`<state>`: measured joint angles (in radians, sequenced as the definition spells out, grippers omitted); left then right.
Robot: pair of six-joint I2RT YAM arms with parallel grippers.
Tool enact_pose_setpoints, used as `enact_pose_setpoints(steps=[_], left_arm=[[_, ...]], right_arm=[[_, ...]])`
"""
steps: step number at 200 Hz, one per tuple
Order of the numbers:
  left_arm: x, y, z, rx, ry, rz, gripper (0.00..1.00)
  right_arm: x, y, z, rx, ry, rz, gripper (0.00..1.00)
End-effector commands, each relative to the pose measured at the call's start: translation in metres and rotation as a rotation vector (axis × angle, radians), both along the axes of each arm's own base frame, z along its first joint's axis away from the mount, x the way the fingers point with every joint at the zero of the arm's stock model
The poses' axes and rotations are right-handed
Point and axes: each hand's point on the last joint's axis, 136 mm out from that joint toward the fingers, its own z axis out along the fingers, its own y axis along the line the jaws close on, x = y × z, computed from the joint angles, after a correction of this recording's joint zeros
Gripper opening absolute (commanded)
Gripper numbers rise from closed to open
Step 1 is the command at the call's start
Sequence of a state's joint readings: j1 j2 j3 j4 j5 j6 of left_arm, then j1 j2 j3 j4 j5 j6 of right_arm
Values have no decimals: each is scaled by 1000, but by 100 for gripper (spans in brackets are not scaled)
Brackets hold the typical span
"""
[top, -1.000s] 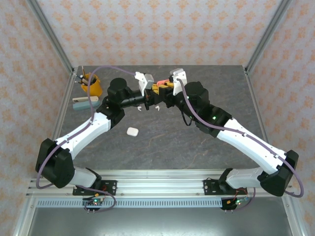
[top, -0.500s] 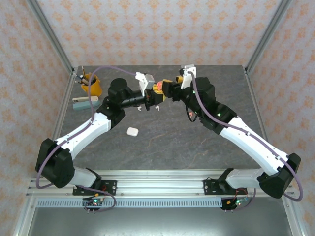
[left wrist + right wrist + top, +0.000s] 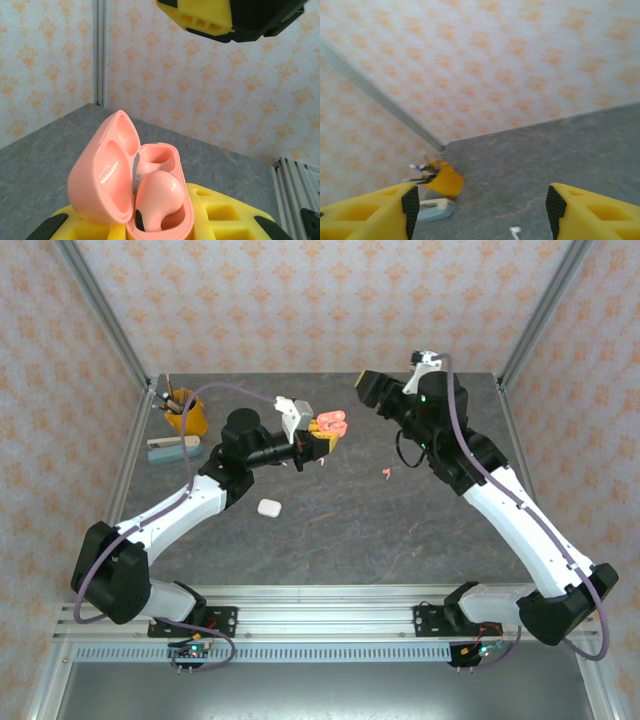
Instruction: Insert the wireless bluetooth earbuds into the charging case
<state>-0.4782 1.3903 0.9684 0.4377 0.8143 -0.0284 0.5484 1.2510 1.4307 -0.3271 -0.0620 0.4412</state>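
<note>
Left pincer is clamped on the salmon-orange charging case and holds it off the table, mid-far, just left of centre. The left wrist view has the yellow fingers pressed against both sides of the case. The lid is hinged open and tipped to the left. One salmon-orange earbud sits in the nearer socket, rounded head up. Right pincer is raised well clear of the table at the far side, right of the case and apart from it. Its fingers are spread wide with nothing between them. A second salmon-orange earbud lies loose on the table, right of and nearer than the held case, left of the right arm. There is a small white piece on the table in the right wrist view, too blurred to say more. A closed white charging case rests on the table nearer and left of the held case, beside the left forearm. At the far-left corner stands a yellow cup with pens in it, and a pale-teal block lies just near of it.
</note>
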Motion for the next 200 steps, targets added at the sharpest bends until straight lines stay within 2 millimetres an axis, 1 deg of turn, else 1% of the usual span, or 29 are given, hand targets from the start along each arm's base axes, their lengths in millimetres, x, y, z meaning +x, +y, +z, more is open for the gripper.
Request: enact_pose_setpoints(steps=[1,12,17,54,74,92,117,143,159,200], left_arm=[[-4,12,21,-17,-129,75,0],[-3,17,20,-14,-148,108,0],[-3,20,19,-11,-153,122,0],[-6,28,18,13,-183,162,0],[-9,31,18,20,-195,173,0],[-10,34,16,29,-199,179,0],[-12,36,14,33,-201,183,0],[-14,37,13,32,-203,185,0],[-15,38,13,32,-205,187,0],[-14,39,10,34,-203,187,0]], right_arm=[[7,-37,-67,-10,286,-177,70],[9,-50,-98,-57,384,-236,70],[10,-55,-116,-88,440,-259,70],[12,-73,-221,-281,743,-337,70],[16,-77,-263,-384,852,-351,70],[21,-79,-291,-487,935,-343,69],[31,-79,-321,-580,1011,-318,66],[39,-78,-342,-612,1064,-300,63],[43,-75,-350,-612,1079,-279,61],[50,-64,-360,-614,1084,-186,58]])
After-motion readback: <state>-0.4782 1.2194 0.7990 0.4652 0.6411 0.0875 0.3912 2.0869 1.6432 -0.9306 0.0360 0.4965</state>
